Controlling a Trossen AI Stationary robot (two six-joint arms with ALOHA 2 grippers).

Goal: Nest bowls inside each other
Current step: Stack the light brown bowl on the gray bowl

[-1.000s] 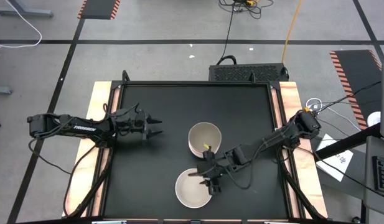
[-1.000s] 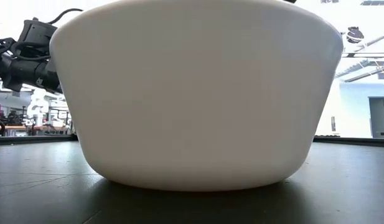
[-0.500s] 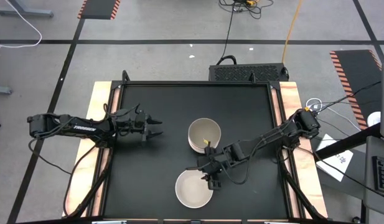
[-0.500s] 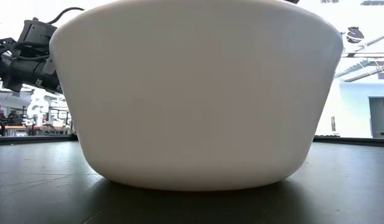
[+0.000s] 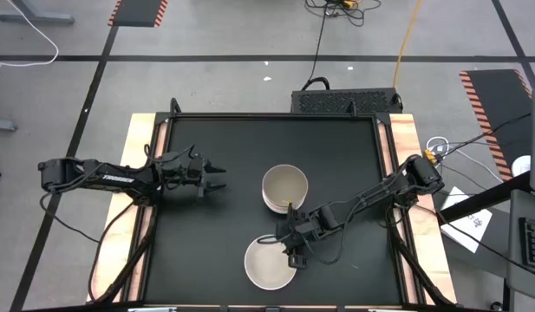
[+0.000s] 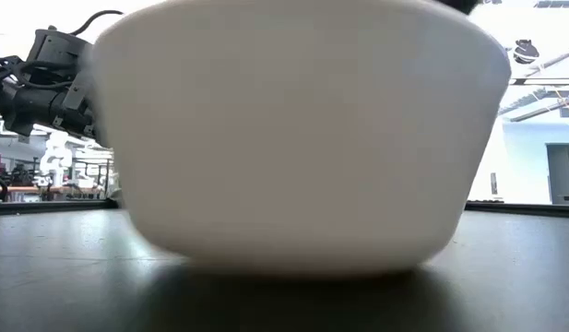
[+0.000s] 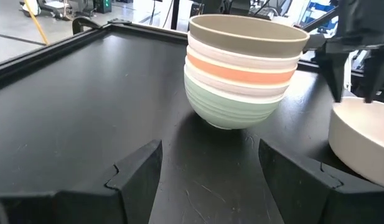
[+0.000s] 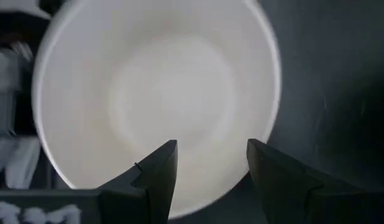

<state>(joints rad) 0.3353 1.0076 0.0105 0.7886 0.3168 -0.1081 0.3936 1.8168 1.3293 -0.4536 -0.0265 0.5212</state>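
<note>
High view: my right gripper [image 5: 291, 247] hangs open, holding nothing, over the right rim of the lone white bowl [image 5: 269, 265] near the table's [image 5: 206, 269] front edge. It has barely moved since a moment ago. The bowl stack [image 5: 284, 189] sits just behind. My left gripper [image 5: 217, 178] waits open, empty, with bare table around it.

Robotics lab: hazard-taped floor [image 5: 137, 12], cables [image 5: 323, 35].
</note>
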